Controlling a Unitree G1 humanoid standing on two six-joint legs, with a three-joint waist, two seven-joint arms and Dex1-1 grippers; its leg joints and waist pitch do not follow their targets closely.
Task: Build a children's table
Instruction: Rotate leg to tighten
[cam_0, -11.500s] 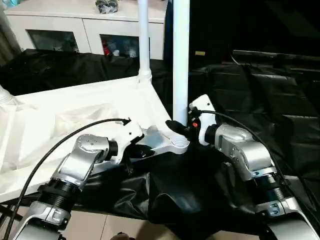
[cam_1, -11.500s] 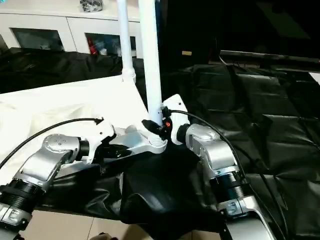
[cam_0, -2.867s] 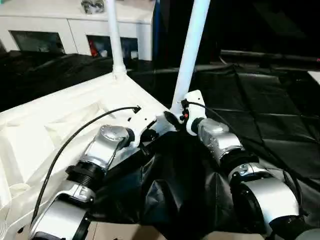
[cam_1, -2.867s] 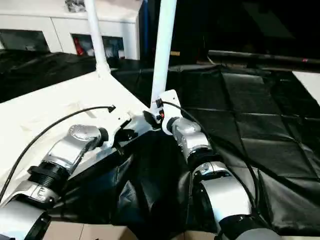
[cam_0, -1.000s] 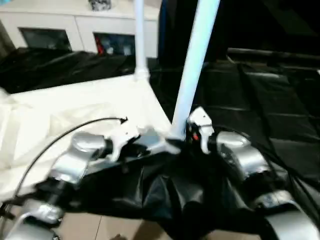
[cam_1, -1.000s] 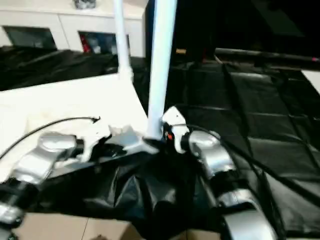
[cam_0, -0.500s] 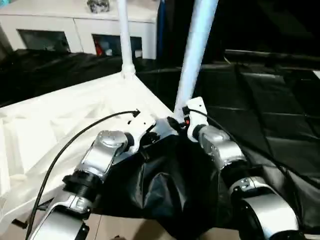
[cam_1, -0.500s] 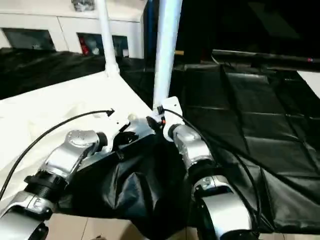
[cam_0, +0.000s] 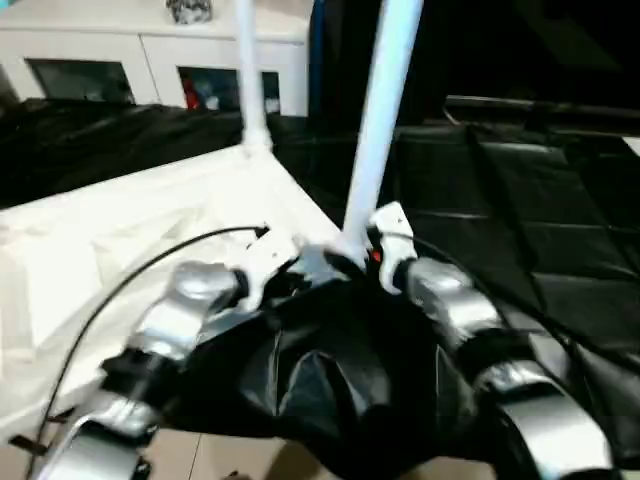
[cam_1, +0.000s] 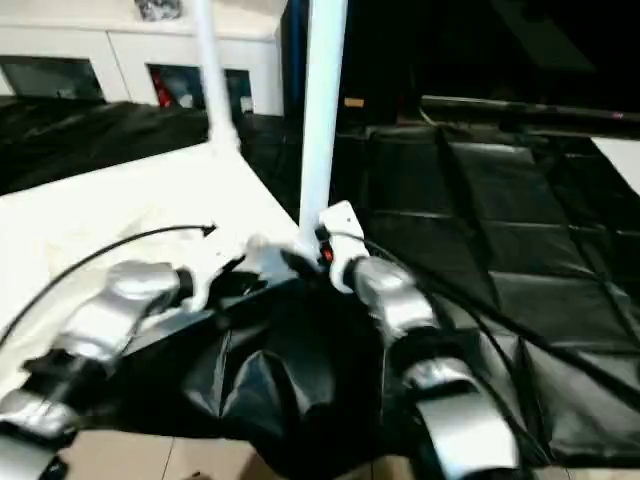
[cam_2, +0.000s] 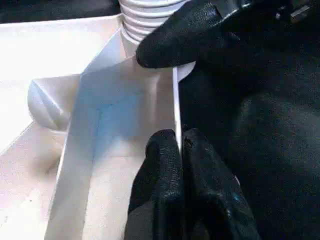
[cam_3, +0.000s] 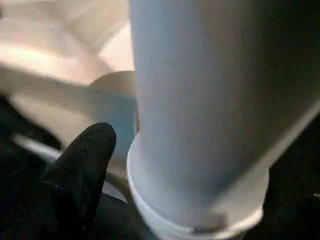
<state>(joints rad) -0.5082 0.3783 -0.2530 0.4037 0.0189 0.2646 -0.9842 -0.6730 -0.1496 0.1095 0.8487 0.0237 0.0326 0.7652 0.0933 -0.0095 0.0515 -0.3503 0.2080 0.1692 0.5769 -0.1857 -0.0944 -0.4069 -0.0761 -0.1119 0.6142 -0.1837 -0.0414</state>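
White plastic tabletop rim (cam_2: 176, 107) pinched by left gripper (cam_2: 181, 150); right gripper (cam_0: 352, 262) unreadable.

Looks like a home room, maybe a living room or playroom turned into a test area. Along the back wall sits a white cabinet (cam_0: 150, 70) with glass doors, bits and pieces visible behind the panes and some small clutter (cam_0: 188, 10) on top. Black plastic sheeting (cam_0: 520, 200) is spread across the whole work area, creased and folded in squares, and a strip of pale flooring (cam_0: 230, 460) peeks out at its near edge.
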